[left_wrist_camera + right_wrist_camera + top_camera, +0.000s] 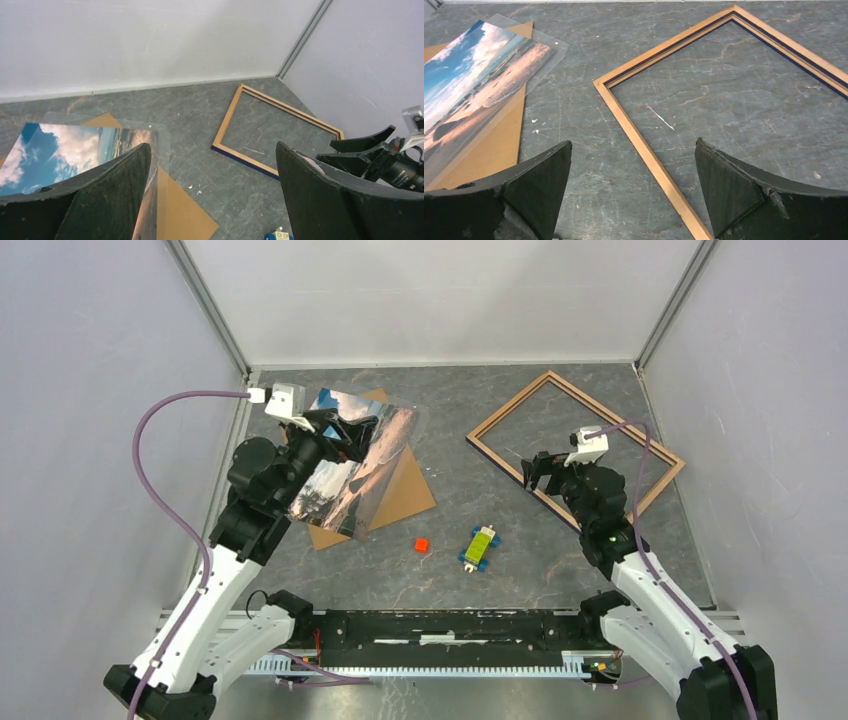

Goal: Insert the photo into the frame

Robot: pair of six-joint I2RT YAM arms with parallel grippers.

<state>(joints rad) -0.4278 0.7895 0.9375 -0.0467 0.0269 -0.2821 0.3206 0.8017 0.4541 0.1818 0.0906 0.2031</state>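
Note:
The photo [350, 465], a glossy seaside print under a clear sheet, lies at the left on a brown backing board [405, 495]. My left gripper [335, 435] hovers open over it. In the left wrist view [212, 145] the photo [60, 145] lies under the left finger. The frame [508, 407] lies flat at the back right, wood side up, with nothing inside it. My right gripper [535, 468] is open above its near-left rail. In the right wrist view [633, 141] that rail [624, 117] runs between the fingers, and the photo [479, 80] shows at far left.
A small red cube [421, 544] and a blue, yellow and green toy block [480, 544] lie on the dark mat near the front middle. White walls close in the back and both sides. The backing board [180, 215] sticks out to the right of the photo.

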